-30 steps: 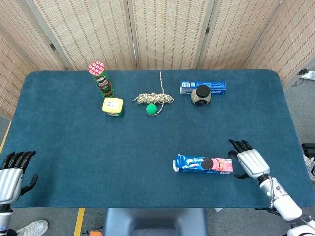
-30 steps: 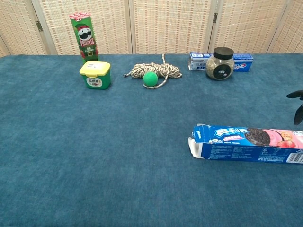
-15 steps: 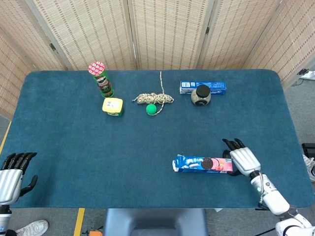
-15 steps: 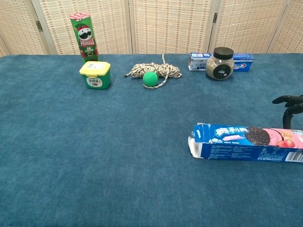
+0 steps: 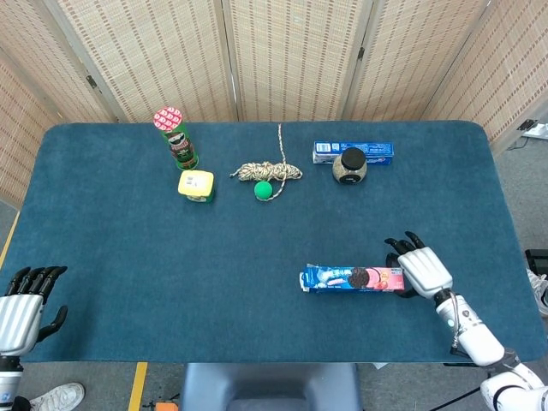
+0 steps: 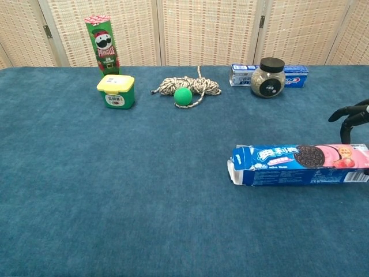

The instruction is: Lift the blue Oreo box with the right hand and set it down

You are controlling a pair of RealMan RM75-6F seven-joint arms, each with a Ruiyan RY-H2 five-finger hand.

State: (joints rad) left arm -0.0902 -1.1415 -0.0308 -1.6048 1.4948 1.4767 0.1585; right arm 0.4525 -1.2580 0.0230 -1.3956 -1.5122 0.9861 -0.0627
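Head view: Oreo box point(image 5: 352, 279) lying lengthwise toward five o'clock on the blue table point(image 5: 128, 248), open flap end pointing to nine o'clock, pink end to three. Right hand point(image 5: 419, 270) right at that pink end, dark fingers point(image 5: 399, 246) curled over the far edge of the box, thumb side hidden underneath. Touching for sure; whether truly clamped, cannot tell.

In the chest view the box point(image 6: 297, 164) looks flat on the table, its printed face up, with only dark fingertips point(image 6: 347, 115) showing at the right border, apart from one another and bent downward.

Left hand point(image 5: 21, 300) parked at eight o'clock off the table corner, fingers straight and side by side, holding nothing.

Far side, well apart from the work: Pringles can point(image 5: 175, 137) and yellow-lidded tub point(image 5: 196, 185) at eleven o'clock, rope coil point(image 5: 269, 171) with a green ball point(image 5: 263, 190) at twelve, jar point(image 5: 349, 165) in front of a toothpaste box point(image 5: 353, 152) at one o'clock.

Judged step: securing the grasp, lift not yet clearly begun. Next move probably calls for a firm squeeze across the narrow width, then a straight rise keeping the long box level, since holding so near one end invites the flap end to droop or swing.
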